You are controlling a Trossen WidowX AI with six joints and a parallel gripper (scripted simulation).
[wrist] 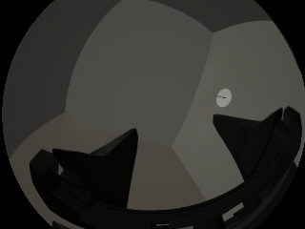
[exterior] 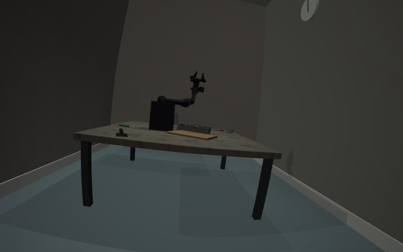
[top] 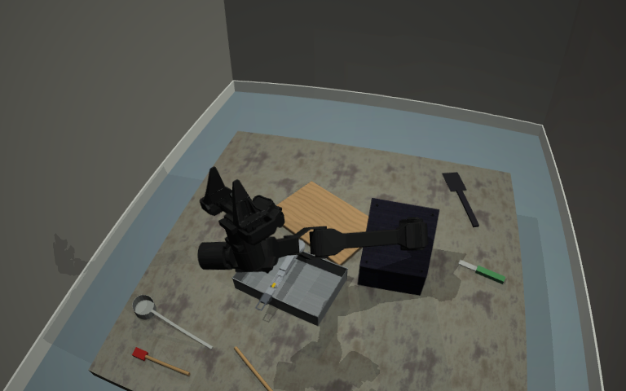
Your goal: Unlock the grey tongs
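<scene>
The grey tongs [top: 283,269] rest across the roasting tin [top: 300,314] [exterior: 193,129], one end sticking out past its near wall. A small yellow part [top: 273,285] shows on them. The arm partly covers their far end, and whether they are locked cannot be made out. The wooden board [top: 318,203] [exterior: 190,134] lies flat behind the tin, partly hidden by the arm in the top view. My gripper [top: 224,174] [exterior: 199,73] [wrist: 177,126] is open and empty, high above the table, fingertips pointing up. The wrist view shows only walls and ceiling between the fingers.
A dark box [top: 401,212] [exterior: 161,115] stands under the arm's base, right of the tin. A black spatula [top: 468,208] [exterior: 121,134] and green-handled tool [top: 490,274] [exterior: 124,125] lie right. A ladle [top: 182,328], a red-headed tool [top: 139,353] and a wooden stick [top: 251,367] lie near-left.
</scene>
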